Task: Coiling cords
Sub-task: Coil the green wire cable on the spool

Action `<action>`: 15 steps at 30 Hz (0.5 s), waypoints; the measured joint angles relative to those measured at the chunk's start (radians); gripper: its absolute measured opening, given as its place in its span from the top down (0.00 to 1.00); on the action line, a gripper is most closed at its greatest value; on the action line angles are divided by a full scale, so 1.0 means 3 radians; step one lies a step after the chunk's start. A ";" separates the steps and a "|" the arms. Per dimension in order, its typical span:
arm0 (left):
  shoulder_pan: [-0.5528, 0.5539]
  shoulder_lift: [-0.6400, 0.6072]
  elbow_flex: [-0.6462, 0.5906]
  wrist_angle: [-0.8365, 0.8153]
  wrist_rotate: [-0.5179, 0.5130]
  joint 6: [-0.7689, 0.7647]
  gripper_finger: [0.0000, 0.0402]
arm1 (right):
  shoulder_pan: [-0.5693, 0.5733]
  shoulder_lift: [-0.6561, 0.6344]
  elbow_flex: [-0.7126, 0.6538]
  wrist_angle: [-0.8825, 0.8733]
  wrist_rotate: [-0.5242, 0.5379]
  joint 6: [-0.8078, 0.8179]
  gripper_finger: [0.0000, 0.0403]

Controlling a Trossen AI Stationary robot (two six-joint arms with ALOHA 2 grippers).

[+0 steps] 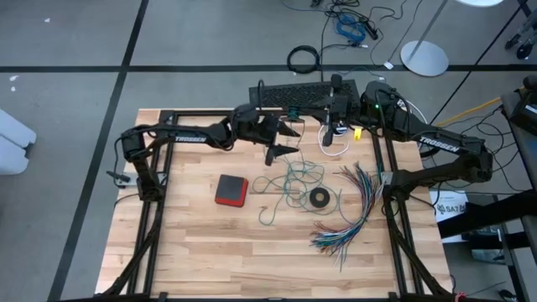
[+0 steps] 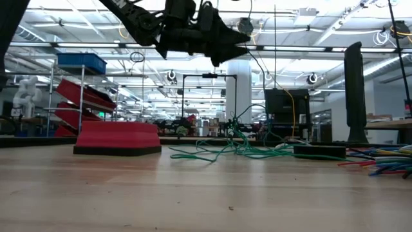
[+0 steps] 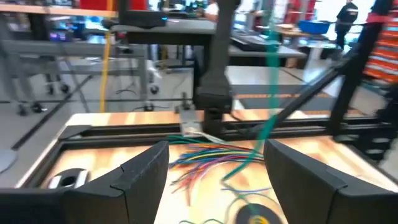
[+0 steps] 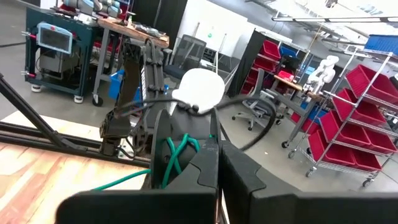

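The teal-green cord (image 1: pixel 294 180) lies in a loose tangle on the middle of the table (image 1: pixel 193 252). One strand (image 3: pixel 268 106) rises steeply from it toward my right gripper (image 1: pixel 334 119), which hangs shut high above the table's far side. A white cord (image 1: pixel 334 146) shows as a loop just below that gripper. My left gripper (image 1: pixel 289 143) hovers open and level above the tangle, left of the rising strand, with nothing between its fingers (image 3: pixel 149 168). My right gripper is shut on the teal-green cord; a few looped turns (image 4: pixel 178 152) bunch against one finger's side. The fingers themselves hide where the cord passes between them. They point level, and the cord runs down from them, fairly straight, to the tangle on the table.
A red block on a black base (image 1: pixel 231 190) lies left of the tangle. A small black ring (image 1: pixel 320 198) and a fan of multicoloured wires (image 1: pixel 357 205) lie to its right. A black keyboard (image 1: pixel 306 91) sits at the far edge. Most of the near half of the table is bare wood.
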 joint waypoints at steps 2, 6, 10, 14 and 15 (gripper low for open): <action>-0.0012 0.0044 0.0000 0.0047 -0.0026 -0.0005 0.33 | 0.0006 0.0000 0.0000 0.0004 0.0000 0.0000 1.00; -0.0031 0.0068 0.0000 0.0156 -0.0045 0.0010 0.37 | 0.0006 0.0000 0.0000 0.0000 -0.0001 -0.0001 1.00; -0.0024 0.0069 0.0000 0.0155 -0.0062 0.0085 0.52 | 0.0006 0.0000 0.0000 -0.0016 -0.0001 -0.0003 1.00; -0.0014 0.0069 0.0000 0.0143 -0.0036 0.0140 0.68 | 0.0006 0.0000 0.0000 -0.0020 -0.0001 -0.0015 1.00; -0.0010 0.0069 0.0000 0.0104 -0.0037 0.0189 0.71 | 0.0007 0.0000 0.0000 -0.0023 -0.0002 -0.0017 1.00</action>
